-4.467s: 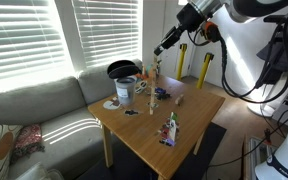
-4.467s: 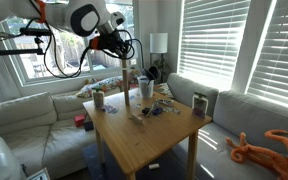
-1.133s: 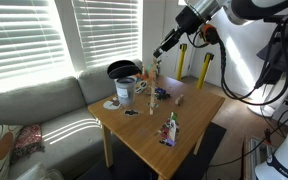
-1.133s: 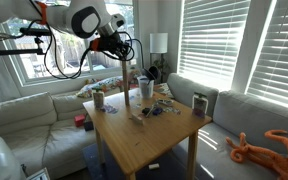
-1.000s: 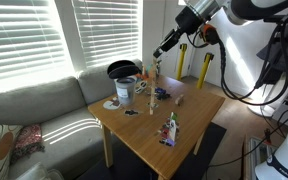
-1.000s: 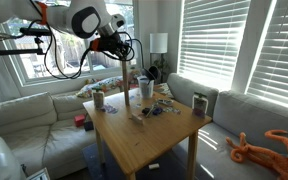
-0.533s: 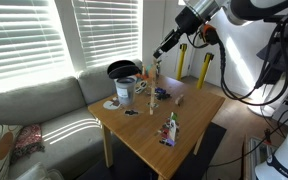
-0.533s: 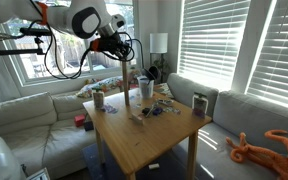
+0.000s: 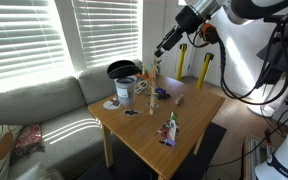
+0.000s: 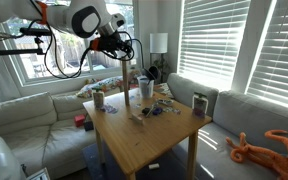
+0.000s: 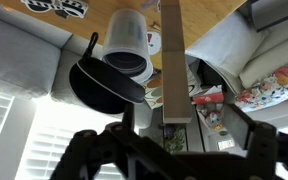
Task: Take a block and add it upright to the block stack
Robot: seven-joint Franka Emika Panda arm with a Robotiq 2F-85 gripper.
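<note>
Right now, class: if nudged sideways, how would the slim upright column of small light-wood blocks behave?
Probably tips rather than slides: the slim light-wood block column is tall over a narrow base on the wooden table. Being separate stacked pieces, it would likely break apart, not fall as one. Falling pieces might hit the white cup near it.

White arm, black hand

I hold the arm stretched out high and slanting downward, the pincer pointing down at its tip, and in the wrist view its two dark fingers stand spread wide apart.
</note>
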